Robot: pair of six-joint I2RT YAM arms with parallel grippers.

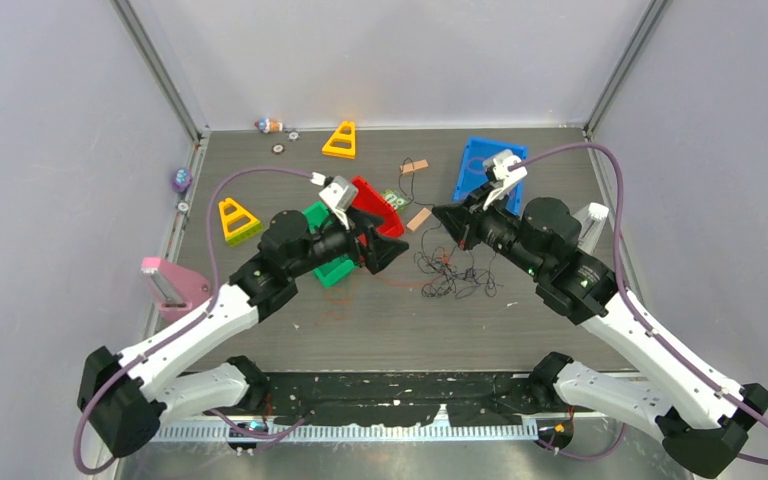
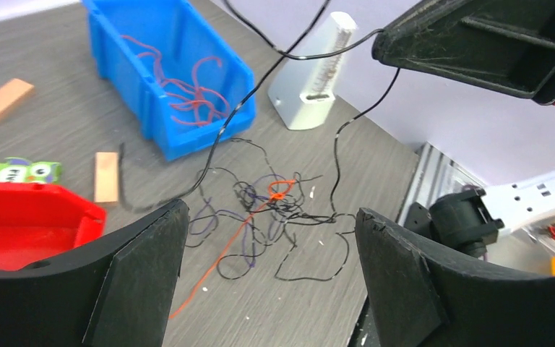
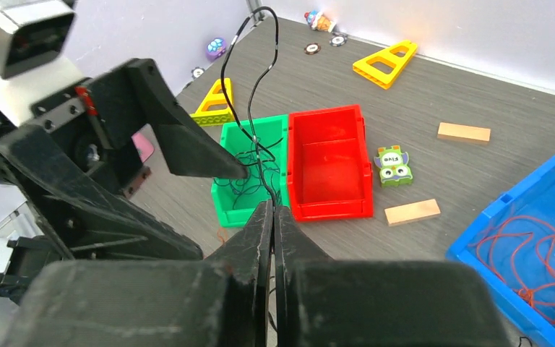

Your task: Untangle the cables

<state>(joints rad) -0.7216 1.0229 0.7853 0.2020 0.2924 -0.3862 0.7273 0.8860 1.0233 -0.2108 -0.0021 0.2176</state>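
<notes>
The cables lie in a thin black, purple and orange-red tangle (image 1: 455, 275) on the table between the arms, also in the left wrist view (image 2: 274, 202). My left gripper (image 1: 390, 250) is open and empty, hovering left of the tangle (image 2: 271, 217). My right gripper (image 1: 450, 222) is shut on a black cable (image 3: 249, 94) that stands out from its closed tips (image 3: 272, 210) in a slack loop. In the left wrist view this black strand (image 2: 336, 144) hangs from the right gripper down into the tangle. An orange-red strand (image 2: 217, 260) trails out toward the left gripper.
A green bin (image 3: 249, 199) holds dark cables, next to a red bin (image 3: 329, 166). A blue bin (image 2: 181, 137) holds orange-red cables. Two wooden blocks (image 1: 418, 220), a green monster toy (image 3: 394, 166), yellow triangles (image 1: 340, 140), a pink object (image 1: 165, 285) and a white stand (image 2: 311, 94) lie around.
</notes>
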